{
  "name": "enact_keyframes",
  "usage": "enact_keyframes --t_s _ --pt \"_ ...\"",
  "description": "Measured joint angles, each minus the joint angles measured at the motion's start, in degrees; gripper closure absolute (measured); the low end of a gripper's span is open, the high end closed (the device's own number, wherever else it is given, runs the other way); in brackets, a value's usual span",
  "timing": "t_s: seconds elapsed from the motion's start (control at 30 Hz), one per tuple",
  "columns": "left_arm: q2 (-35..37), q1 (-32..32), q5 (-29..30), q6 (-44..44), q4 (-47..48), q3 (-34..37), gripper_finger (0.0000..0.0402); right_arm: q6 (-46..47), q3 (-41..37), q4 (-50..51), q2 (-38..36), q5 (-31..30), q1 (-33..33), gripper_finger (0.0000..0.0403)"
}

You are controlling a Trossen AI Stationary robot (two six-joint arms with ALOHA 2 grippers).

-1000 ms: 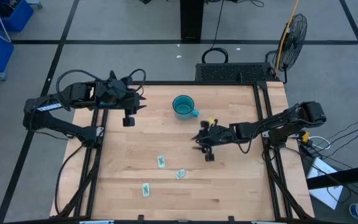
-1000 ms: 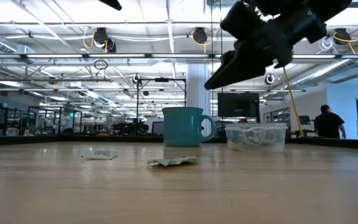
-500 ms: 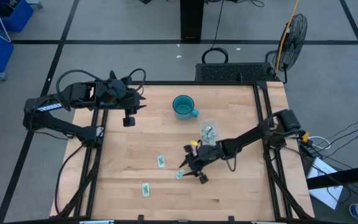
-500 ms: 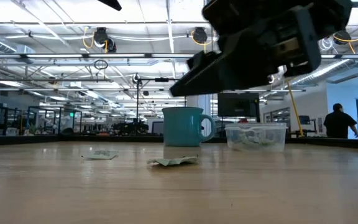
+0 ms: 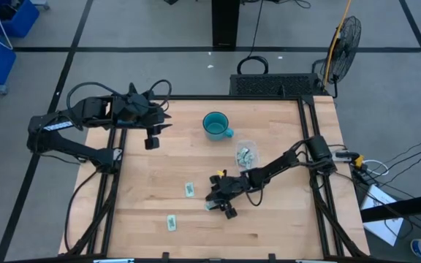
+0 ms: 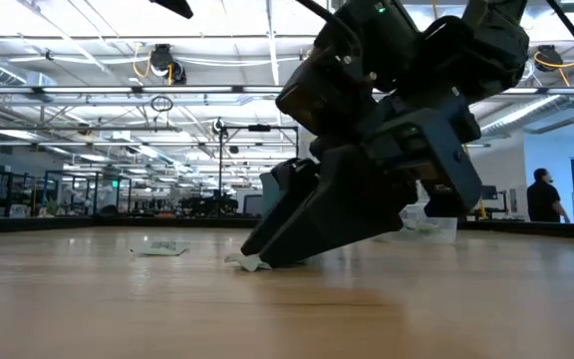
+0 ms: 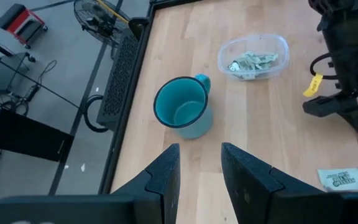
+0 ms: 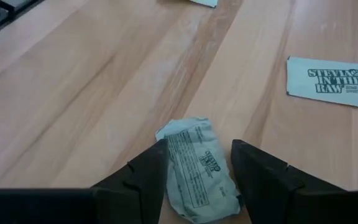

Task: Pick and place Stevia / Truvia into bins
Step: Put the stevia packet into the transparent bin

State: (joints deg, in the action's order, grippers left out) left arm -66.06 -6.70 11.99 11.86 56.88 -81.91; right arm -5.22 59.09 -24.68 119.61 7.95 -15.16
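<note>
A crumpled pale green Stevia packet (image 8: 197,168) lies flat on the wooden table. My right gripper (image 8: 199,146) is open and low over it, one finger on each side of the packet; it also shows in the high view (image 5: 214,203) and the low view (image 6: 267,254). Two more packets (image 5: 189,189) (image 5: 172,222) lie flat nearer the left. The clear bin (image 5: 245,153) holds several packets. My left gripper (image 7: 201,149) is open and empty at the far left of the table (image 5: 150,139).
A teal mug (image 5: 214,126) stands beyond the bin, toward the far edge. A flat "Stevia in the Raw" packet (image 8: 331,81) lies just beyond my right gripper. Black frame rails (image 5: 313,168) run along the table's sides. A person (image 6: 541,194) stands far off in the room.
My right gripper has gone from beside the bin toward the table's near and left edges and down, and now stands with its fingertips at the table around the crumpled packet. The packets have not moved.
</note>
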Motion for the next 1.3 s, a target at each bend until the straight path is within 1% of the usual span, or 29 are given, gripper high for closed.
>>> enact_keyframes --t_s 0.1,0.2,0.5,0.67,0.73,0.83,0.97,1.07,1.13,1.2,1.23,1.3 --pt "0.0 0.0 0.02 0.08 -0.02 0.0 0.0277 -0.4 0.04 0.22 0.97 -0.12 -0.02 0.023" --pt "0.0 0.0 0.02 0.06 -0.02 0.0 0.0277 -1.01 0.0 1.6 0.83 -0.2 -0.03 0.0245" --pt "0.0 -0.05 0.06 1.5 -0.03 0.0 0.0277 -1.61 -0.22 3.35 -2.63 -0.21 1.19 0.034" --pt "0.0 -0.05 0.07 1.65 -0.04 0.0 0.0277 -2.42 -0.32 3.97 -4.02 -0.38 2.13 0.0384" --pt "0.0 -0.05 0.07 1.86 -0.02 0.0 0.0277 -3.2 -0.36 4.67 -4.81 -1.58 2.63 0.0397" --pt "0.0 -0.05 0.07 1.97 -0.02 0.0 0.0277 -3.51 -0.45 7.19 -7.23 -6.9 3.16 0.0396" --pt "0.0 -0.05 0.09 3.41 0.0 0.0 0.0277 -5.96 -0.44 17.15 -14.41 -14.81 3.48 0.0387" --pt "0.0 -0.05 0.09 4.03 0.02 0.0 0.0277 -6.07 -0.42 28.54 -21.56 -21.3 3.45 0.0387" --pt "0.0 -0.05 0.09 4.15 0.02 0.0 0.0277 -5.15 -0.31 37.99 -26.51 -26.15 3.45 0.039" --pt "0.0 -0.05 0.09 4.15 0.02 0.0 0.0277 -0.9 -0.31 48.26 -30.92 -32.2 3.61 0.0393" --pt "0.0 -0.05 0.09 4.17 0.02 0.0 0.0277 2.04 -0.31 52.96 -32.81 -34.26 3.93 0.0394" --pt "0.0 -0.05 0.09 4.17 0.04 0.0 0.0277 7.9 -0.8 59.98 -36.39 -35.98 4.97 0.0395"
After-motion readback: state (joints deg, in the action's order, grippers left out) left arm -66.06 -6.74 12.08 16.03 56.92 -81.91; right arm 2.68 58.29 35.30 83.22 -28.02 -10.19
